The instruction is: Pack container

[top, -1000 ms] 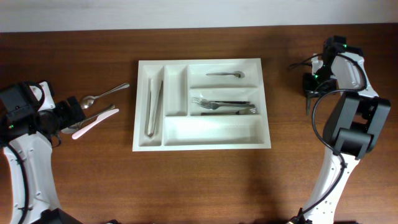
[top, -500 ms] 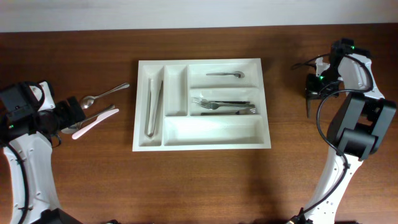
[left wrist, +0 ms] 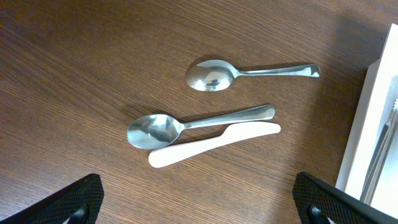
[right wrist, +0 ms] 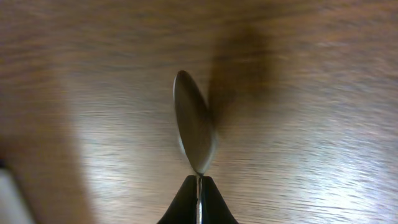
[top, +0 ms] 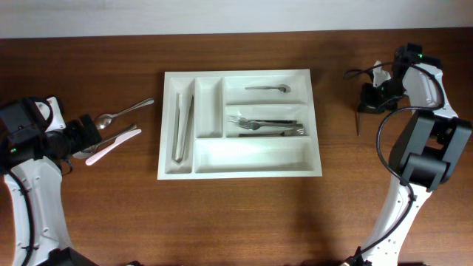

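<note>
Two hands in view, one busy. Right hand [right wrist: 198, 193] clenched on the thin handle of a spoon [right wrist: 194, 134], seen edge-on in the wrist view with the bowl hanging down over bare desk [top: 369, 207]. Its shadow falls to one side, so it looks lifted clear. This is off to the right, well apart from the tray [top: 240, 171].

Tray sits mid-desk, long side across. Left upright slot holds tongs [top: 181, 125]; the next upright slot is bare. Top long slot has a stowed spoon [top: 267, 88], the middle one has forks [top: 266, 125], the bottom one is bare.

Left hand [left wrist: 196, 202] released, jaws spread wide, hovering over two loose spoons [left wrist: 199, 124] and a white knife [left wrist: 211, 143] lying left of the tray. Knife touches the nearer spoon.

Step in hand, as I judge it: pick phase for the right-side spoon, placing not yet done.

Next move calls for opening and regripping the spoon here, right of the tray; only then a swing leftward over the tray rim to the top long slot, laying the spoon level along that slot beside its like, then opening. A dangling bowl could catch the rim if brought in low.
</note>
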Controlling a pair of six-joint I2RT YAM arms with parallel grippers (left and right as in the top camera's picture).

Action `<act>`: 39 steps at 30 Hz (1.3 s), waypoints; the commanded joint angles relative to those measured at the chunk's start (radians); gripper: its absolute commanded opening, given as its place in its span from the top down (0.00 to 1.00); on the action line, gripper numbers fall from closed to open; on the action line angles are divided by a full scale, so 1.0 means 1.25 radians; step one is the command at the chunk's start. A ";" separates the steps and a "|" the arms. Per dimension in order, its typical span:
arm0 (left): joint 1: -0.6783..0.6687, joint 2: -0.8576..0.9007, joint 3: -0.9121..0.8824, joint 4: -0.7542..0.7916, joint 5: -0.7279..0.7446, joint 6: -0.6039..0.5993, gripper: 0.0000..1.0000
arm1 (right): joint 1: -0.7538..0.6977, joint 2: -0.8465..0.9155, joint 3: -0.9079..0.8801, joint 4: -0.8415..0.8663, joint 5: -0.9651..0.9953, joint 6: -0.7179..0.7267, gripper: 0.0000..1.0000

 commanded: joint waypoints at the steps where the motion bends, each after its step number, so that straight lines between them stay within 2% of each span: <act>1: 0.003 0.004 0.013 0.002 0.014 -0.008 0.01 | 0.000 -0.042 0.013 0.000 -0.113 -0.008 0.96; 10: 0.003 0.004 0.013 0.002 0.013 -0.008 0.01 | 0.000 -0.045 0.056 -0.012 -0.126 0.001 0.96; 14: 0.003 0.004 0.013 0.002 0.013 -0.008 0.01 | 0.000 -0.045 0.056 -0.014 -0.058 0.001 0.96; 16: 0.003 0.004 0.013 0.002 0.014 -0.008 0.01 | 0.001 -0.045 0.055 -0.022 -0.024 0.000 0.76; 17: 0.003 0.004 0.013 0.002 0.014 -0.008 0.01 | 0.001 -0.044 0.054 -0.027 -0.021 -0.007 0.70; 20: 0.003 0.004 0.013 0.002 0.014 -0.008 0.01 | 0.004 -0.043 0.053 -0.042 -0.021 -0.041 0.55; 22: 0.003 0.004 0.013 0.002 0.014 -0.008 0.01 | 0.010 -0.043 0.051 -0.046 -0.021 -0.057 0.50; 29: 0.003 0.004 0.013 0.002 0.013 -0.008 0.01 | 0.056 -0.031 0.047 -0.057 -0.002 -0.080 0.53; 33: 0.003 0.004 0.013 0.002 0.014 -0.008 0.01 | 0.099 -0.030 0.043 -0.051 0.121 -0.070 0.57; 34: 0.003 0.004 0.013 0.002 0.013 -0.008 0.01 | 0.108 -0.030 0.043 -0.044 0.164 -0.039 0.59; 36: 0.003 0.004 0.013 0.002 0.014 -0.008 0.01 | 0.117 -0.030 0.043 -0.035 0.228 0.006 0.60; 39: 0.003 0.004 0.013 0.002 0.014 -0.008 0.01 | 0.125 -0.030 0.043 -0.033 0.260 0.009 0.60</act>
